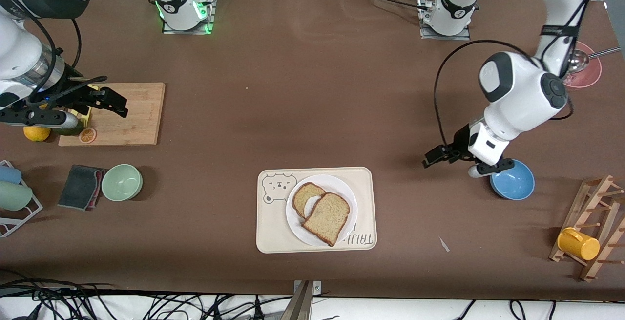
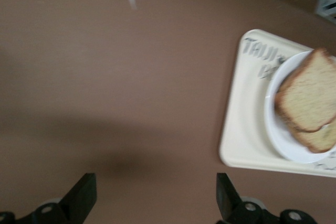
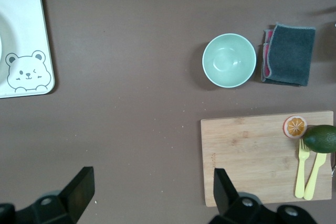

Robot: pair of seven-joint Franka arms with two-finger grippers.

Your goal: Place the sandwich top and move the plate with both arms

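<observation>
- We judge the first step done: the plain speckled light-brown bread slice with a darker crust, the sandwich top (image 1: 327, 218), already lies on the small round white plate (image 1: 295, 213), overlapping a second slice (image 1: 306, 196) beneath it; we cannot see any filling
- What is left, as we read it, is moving the plate with both arms; it sits in the cream rectangular tray with a bear drawing (image 1: 269, 227), near the front camera at mid-table
- The left gripper (image 1: 438, 156) hangs with fingers spread and empty over bare table between the tray and a blue bowl (image 1: 512, 181)
- The right gripper (image 1: 110, 103) hovers with jaws apart, holding nothing, over the wooden cutting board (image 1: 127, 115)
- The pale green bowl (image 3: 229, 60) is empty; the blue bowl looks empty too
</observation>
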